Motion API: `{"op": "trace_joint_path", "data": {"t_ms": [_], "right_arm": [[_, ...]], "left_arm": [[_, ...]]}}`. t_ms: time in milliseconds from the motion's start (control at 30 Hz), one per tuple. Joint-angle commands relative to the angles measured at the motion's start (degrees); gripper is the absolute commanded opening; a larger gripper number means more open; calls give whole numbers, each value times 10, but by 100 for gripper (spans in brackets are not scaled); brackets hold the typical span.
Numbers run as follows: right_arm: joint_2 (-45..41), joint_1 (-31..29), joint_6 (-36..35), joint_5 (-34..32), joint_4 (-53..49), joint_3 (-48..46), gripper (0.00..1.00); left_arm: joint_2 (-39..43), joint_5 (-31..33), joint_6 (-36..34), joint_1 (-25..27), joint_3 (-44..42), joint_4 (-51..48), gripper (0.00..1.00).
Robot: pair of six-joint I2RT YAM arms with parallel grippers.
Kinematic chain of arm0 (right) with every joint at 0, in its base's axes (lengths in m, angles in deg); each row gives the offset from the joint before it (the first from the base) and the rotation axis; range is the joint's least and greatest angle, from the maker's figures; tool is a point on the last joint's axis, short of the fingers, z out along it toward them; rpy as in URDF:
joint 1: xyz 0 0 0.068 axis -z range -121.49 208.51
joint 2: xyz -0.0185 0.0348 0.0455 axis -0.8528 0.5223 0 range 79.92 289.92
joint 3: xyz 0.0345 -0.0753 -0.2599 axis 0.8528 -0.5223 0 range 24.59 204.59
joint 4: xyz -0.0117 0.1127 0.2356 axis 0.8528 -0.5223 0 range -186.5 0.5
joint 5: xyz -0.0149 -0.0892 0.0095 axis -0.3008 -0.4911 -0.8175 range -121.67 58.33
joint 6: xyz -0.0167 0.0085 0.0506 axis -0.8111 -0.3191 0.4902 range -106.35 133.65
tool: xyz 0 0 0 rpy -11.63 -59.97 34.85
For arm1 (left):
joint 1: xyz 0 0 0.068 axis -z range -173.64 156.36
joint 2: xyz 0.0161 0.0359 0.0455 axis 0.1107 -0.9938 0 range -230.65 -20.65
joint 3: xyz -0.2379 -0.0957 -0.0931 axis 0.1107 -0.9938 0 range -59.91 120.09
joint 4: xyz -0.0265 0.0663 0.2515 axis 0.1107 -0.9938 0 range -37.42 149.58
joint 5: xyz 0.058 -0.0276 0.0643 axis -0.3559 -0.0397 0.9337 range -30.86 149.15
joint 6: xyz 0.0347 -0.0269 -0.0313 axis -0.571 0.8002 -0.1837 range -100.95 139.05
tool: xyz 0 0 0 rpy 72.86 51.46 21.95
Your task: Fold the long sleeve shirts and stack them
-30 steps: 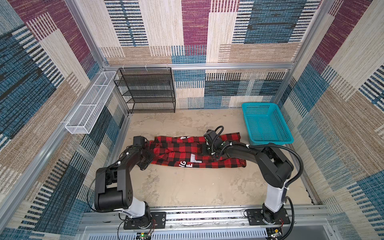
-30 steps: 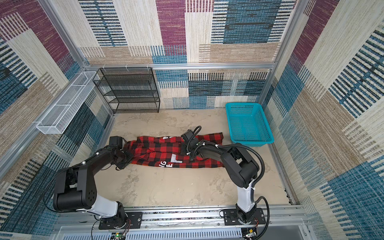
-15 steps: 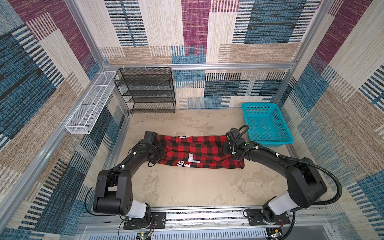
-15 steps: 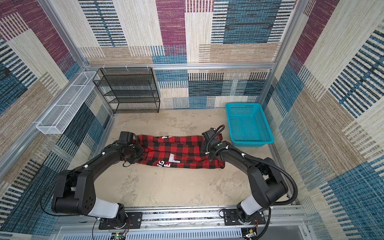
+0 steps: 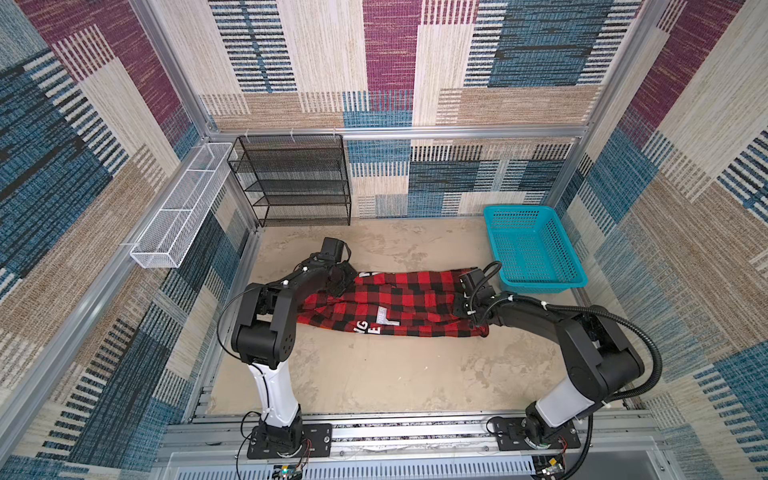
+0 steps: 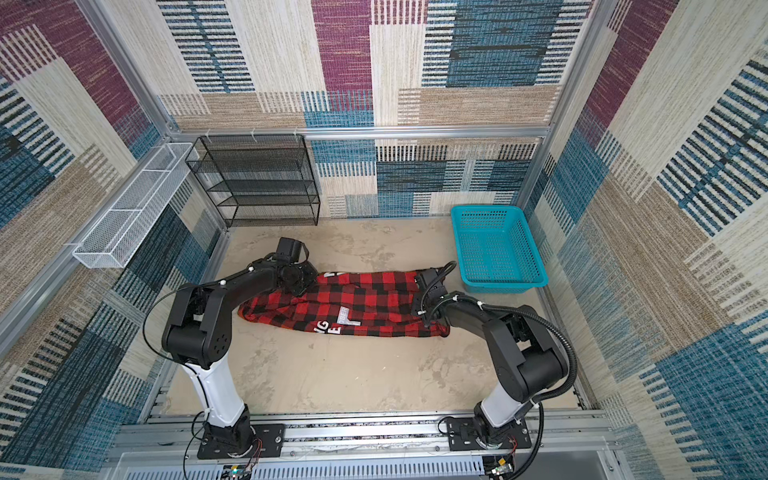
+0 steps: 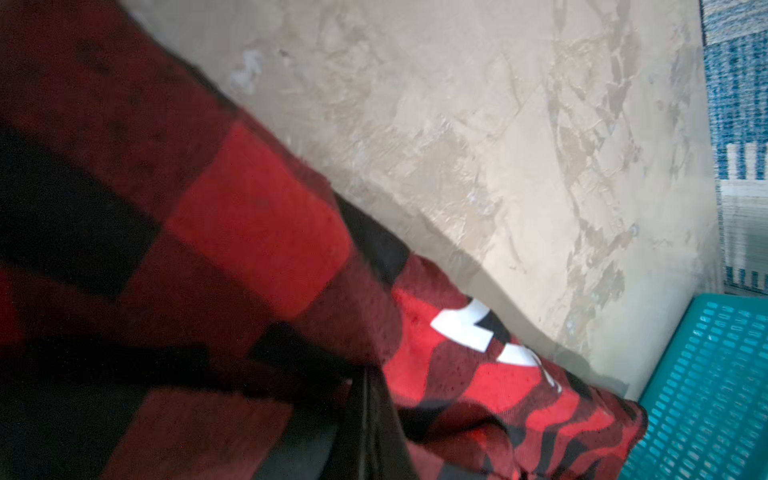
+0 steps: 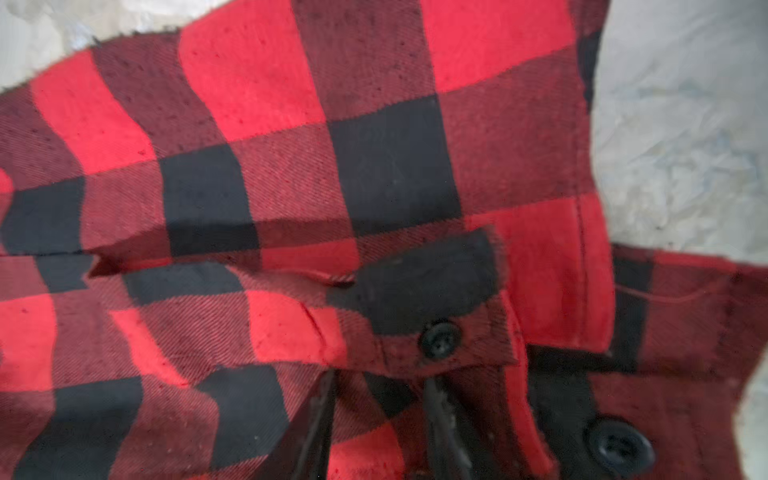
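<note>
The long sleeve shirt (image 5: 399,305) (image 6: 357,305), red-and-black check with white lettering (image 5: 376,326), lies as a long band across the table. My left gripper (image 5: 347,279) (image 6: 309,279) is at its far left corner, shut on the cloth. In the left wrist view the shirt (image 7: 257,224) drapes over the closed fingers (image 7: 365,415). My right gripper (image 5: 460,300) (image 6: 417,305) holds the band's right end. In the right wrist view its two fingers (image 8: 320,424) stand apart with a thick fold of shirt (image 8: 374,166) between them, beside a buttoned cuff (image 8: 440,338).
A teal plastic basket (image 5: 536,286) (image 6: 503,286) stands just right of the shirt's end, and also shows in the left wrist view (image 7: 706,395). A black wire rack (image 5: 299,183) is at the back left. A white wire tray (image 5: 178,212) hangs on the left wall.
Both grippers moved right over the shirt: the right one from the middle to near the basket, the left one right and farther back. The band has hardly shifted.
</note>
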Motion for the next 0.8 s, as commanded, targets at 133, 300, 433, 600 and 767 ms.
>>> {"op": "trace_joint_path", "data": {"t_ms": [133, 300, 433, 600, 767], "right_arm": [[-48, -41, 87, 38, -36, -57, 39], [-60, -125, 168, 48, -34, -66, 39], [-60, -201, 216, 65, -32, -50, 39], [-70, -250, 199, 56, -73, 1, 40], [-100, -238, 130, 16, -122, 59, 43]], "left_arm": [[-56, 23, -37, 2, 60, -37, 0], [-99, 28, -47, 2, 109, -36, 0], [-131, 26, -56, 3, 167, -38, 0], [-129, 22, -70, 2, 213, -61, 0], [-39, 29, -82, 3, 163, -85, 0]]}}
